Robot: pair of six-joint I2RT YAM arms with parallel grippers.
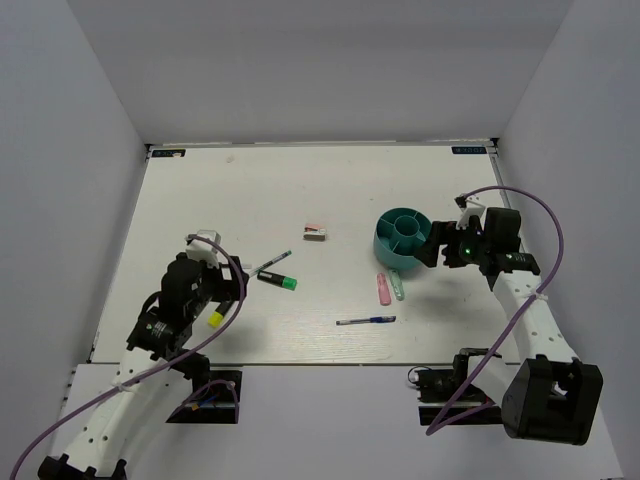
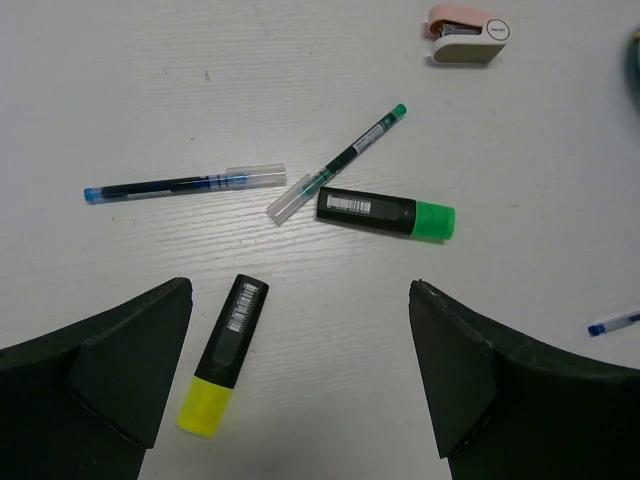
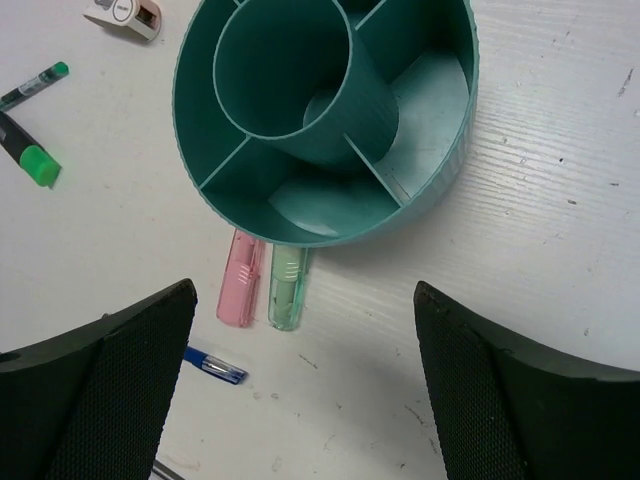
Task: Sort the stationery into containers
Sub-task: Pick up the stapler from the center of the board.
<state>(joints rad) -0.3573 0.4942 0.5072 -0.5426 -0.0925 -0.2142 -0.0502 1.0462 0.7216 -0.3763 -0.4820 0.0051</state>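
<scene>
White barcode stickers (image 2: 349,204) mark the green-capped highlighter (image 2: 385,213) and yellow-capped highlighter (image 2: 224,352).

Two blue pens (image 2: 185,183) (image 2: 612,323) and one green-tipped pen (image 2: 340,163). Two black highlighters (image 2: 385,213) (image 2: 222,355). One pink marker (image 3: 241,278), one pale green marker (image 3: 287,286), one stapler (image 2: 467,34), one teal organiser (image 3: 430,100).

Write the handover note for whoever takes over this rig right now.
Left gripper: open, empty, above the yellow-capped highlighter.
Right gripper: open, empty, above the teal organiser.
Near the left arm: green-capped highlighter, blue pen, green-tipped pen. Mid-table: white-pink stapler. By the organiser's near side: pink marker, green marker, second blue pen.
Done: nothing; the compartments in view are empty.
Left: all eight items.
</scene>
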